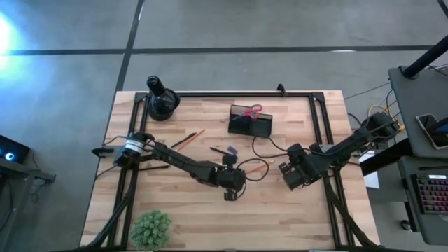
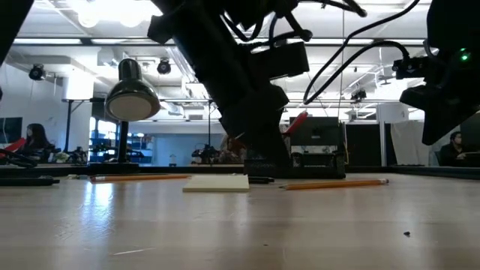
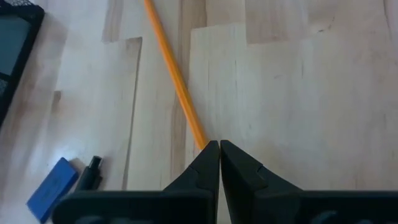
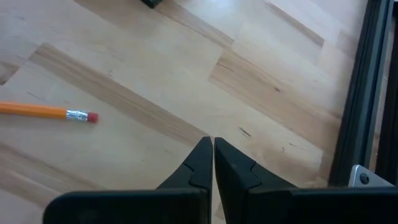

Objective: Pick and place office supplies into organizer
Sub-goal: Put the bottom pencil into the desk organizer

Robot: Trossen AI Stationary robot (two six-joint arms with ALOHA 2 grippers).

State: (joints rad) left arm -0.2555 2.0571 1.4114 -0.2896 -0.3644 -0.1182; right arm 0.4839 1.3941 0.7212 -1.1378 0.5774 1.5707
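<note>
Now: left gripper [image 3: 219,149] shut, empty, tip at pencil [image 3: 176,78] | right gripper [image 4: 212,149] shut, waiting | next: open, straddle pencil, carry to organizer [image 1: 250,121]

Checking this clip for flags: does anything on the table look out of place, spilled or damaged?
Nothing looks damaged or spilled. Pencils, a pen and a small blue piece lie loose on the table, which fits the task. Scissors already sit in the organizer. Both grippers, left and right, are shut and empty.
</note>
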